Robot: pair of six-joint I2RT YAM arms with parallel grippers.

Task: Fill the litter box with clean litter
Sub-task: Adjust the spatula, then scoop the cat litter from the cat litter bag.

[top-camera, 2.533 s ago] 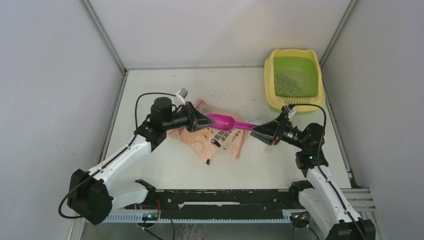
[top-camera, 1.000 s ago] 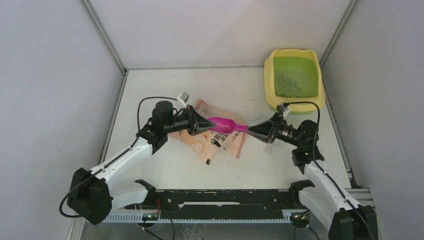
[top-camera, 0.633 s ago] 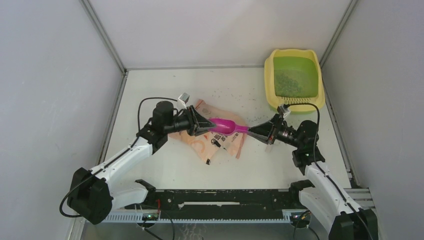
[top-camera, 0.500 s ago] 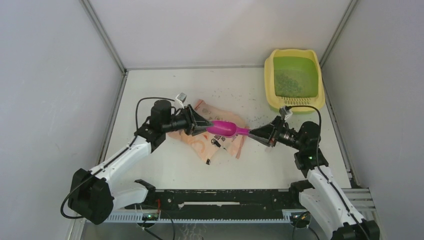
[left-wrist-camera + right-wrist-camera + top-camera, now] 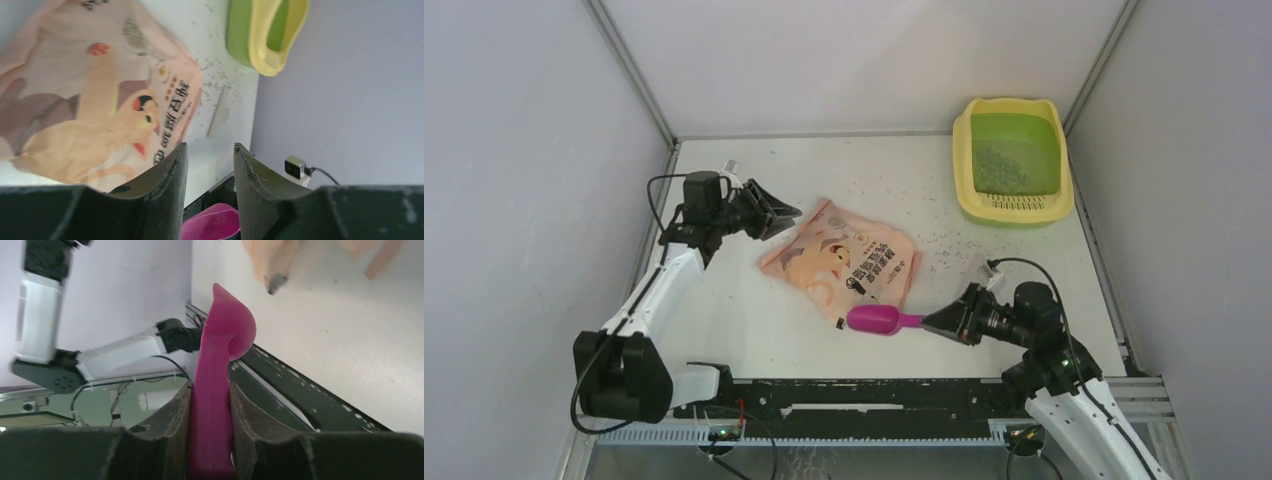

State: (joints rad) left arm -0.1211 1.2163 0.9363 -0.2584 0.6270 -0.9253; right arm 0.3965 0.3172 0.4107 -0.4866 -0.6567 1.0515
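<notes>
Only a thin patch of litter point(image 5: 996, 163) is showing in the litter box point(image 5: 1021, 207), sitting at one o'clock in the overhead view, so most filling seems to be remaining. The right gripper point(image 5: 930, 321) is clamping the magenta scoop point(image 5: 874, 319) by its handle, the box lying well apart at its one o'clock. The left gripper point(image 5: 790, 212) is hanging with jaws apart, empty.
</notes>
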